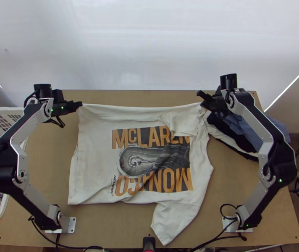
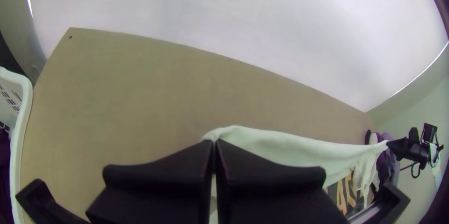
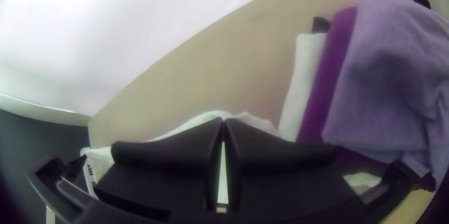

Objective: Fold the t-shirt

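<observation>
Top view: the left arm (image 1: 27, 126) rises from the table's near left corner, elbow bent outward, its left gripper (image 1: 81, 104) by the far edge; the right arm (image 1: 263, 130) mirrors it, its right gripper (image 1: 200, 94) near the far edge too. The table (image 1: 233, 180) meets a white backdrop (image 1: 149, 50); a laundry basket (image 1: 2, 110) stands off its left edge, a clothes pile (image 1: 244, 130) lies by its right edge. The T-shirt (image 1: 95, 164) is spread between the grippers, print up, one sleeve folded over it, the other toward the near edge.

Left wrist view: the left gripper (image 2: 214, 142) is closed on the shirt's far left corner, a taut edge running to the right gripper.

Right wrist view: the right gripper (image 3: 223, 120) is clamped on the shirt's far right part, beside the pile.
</observation>
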`<action>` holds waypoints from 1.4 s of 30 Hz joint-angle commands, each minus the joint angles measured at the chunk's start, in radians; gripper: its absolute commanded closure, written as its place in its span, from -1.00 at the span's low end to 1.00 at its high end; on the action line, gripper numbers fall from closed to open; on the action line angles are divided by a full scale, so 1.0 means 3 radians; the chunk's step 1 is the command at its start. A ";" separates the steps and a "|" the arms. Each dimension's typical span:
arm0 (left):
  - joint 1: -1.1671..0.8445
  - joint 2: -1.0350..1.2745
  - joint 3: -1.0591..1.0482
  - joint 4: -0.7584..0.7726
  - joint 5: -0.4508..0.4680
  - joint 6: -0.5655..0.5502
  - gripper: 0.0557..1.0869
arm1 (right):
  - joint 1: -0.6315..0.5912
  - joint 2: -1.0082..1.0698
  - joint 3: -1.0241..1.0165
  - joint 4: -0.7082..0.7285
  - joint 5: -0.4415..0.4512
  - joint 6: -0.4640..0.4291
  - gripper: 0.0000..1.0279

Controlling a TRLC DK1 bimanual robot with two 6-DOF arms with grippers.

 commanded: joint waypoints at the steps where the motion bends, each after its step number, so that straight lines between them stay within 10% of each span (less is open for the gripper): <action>1: -0.0043 -0.0171 -0.0123 -0.0401 0.0043 0.0176 0.93 | 0.0013 -0.0399 -0.0288 -0.0223 -0.0004 -0.0076 0.94; 42: -0.0104 -0.0570 -0.0844 -0.1331 -0.0115 0.1454 0.93 | 0.0295 -0.1069 -0.2308 0.0528 0.0078 0.0000 0.94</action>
